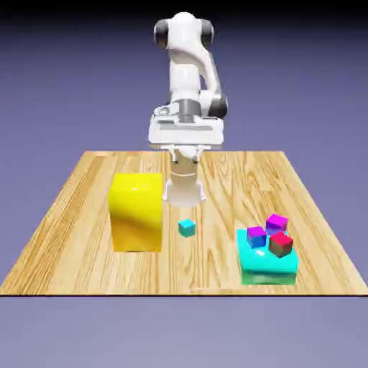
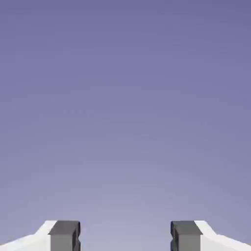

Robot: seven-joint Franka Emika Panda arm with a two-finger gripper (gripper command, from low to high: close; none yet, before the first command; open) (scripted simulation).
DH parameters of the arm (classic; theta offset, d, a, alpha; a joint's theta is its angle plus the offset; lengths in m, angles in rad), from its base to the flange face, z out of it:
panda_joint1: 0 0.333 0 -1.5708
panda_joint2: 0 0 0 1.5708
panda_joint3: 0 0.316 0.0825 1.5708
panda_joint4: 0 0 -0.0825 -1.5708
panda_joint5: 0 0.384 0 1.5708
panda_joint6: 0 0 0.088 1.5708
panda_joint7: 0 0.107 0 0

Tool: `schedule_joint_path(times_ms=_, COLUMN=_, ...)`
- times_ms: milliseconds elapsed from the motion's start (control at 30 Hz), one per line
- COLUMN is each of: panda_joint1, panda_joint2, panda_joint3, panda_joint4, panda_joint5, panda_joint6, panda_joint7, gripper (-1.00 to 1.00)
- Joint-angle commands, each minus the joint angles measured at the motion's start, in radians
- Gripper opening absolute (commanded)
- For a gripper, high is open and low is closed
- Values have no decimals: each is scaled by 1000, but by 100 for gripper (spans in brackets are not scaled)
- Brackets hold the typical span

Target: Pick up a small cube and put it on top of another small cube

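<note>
- Near the middle of the wooden tabletop (image 1: pixel 226 176), seen in the exterior view with twelve o'clock at the far edge, sits the small cyan cube (image 1: pixel 187 228), flat on the wood.
- Its equal-looking sides give it no long axis; it is turned askew to the table's edges, with an upright edge toward the camera.
- At twelve o'clock from it stands the robot arm's base (image 1: pixel 185 192).
- At about ten o'clock, the tall yellow block (image 1: pixel 136 215) stands upright, apart from it.
- At four o'clock lies the flat turquoise block (image 1: pixel 268 267), bearing the red cube (image 1: pixel 280 245) and the purple-blue cube (image 1: pixel 256 237).
- The magenta cube (image 1: pixel 277 224) is at that block's far side; whether it rests on top is unclear.
- High over the table, the gripper (image 2: pixel 125 237) has its fingers apart, nothing between them, with only the blue-violet backdrop (image 2: pixel 125 108) beyond.
</note>
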Motion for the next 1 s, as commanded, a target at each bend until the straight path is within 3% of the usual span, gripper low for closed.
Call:
schedule_joint_path(times_ms=0, panda_joint1=-9, panda_joint2=-6, panda_joint3=36, panda_joint4=-4, panda_joint5=9, panda_joint6=-6, panda_joint7=-19, gripper=0)
schedule_joint_path(times_ms=967, panda_joint1=-266, panda_joint2=-194, panda_joint3=1087, panda_joint4=-127, panda_joint5=268, panda_joint6=-169, panda_joint7=-556, gripper=0)
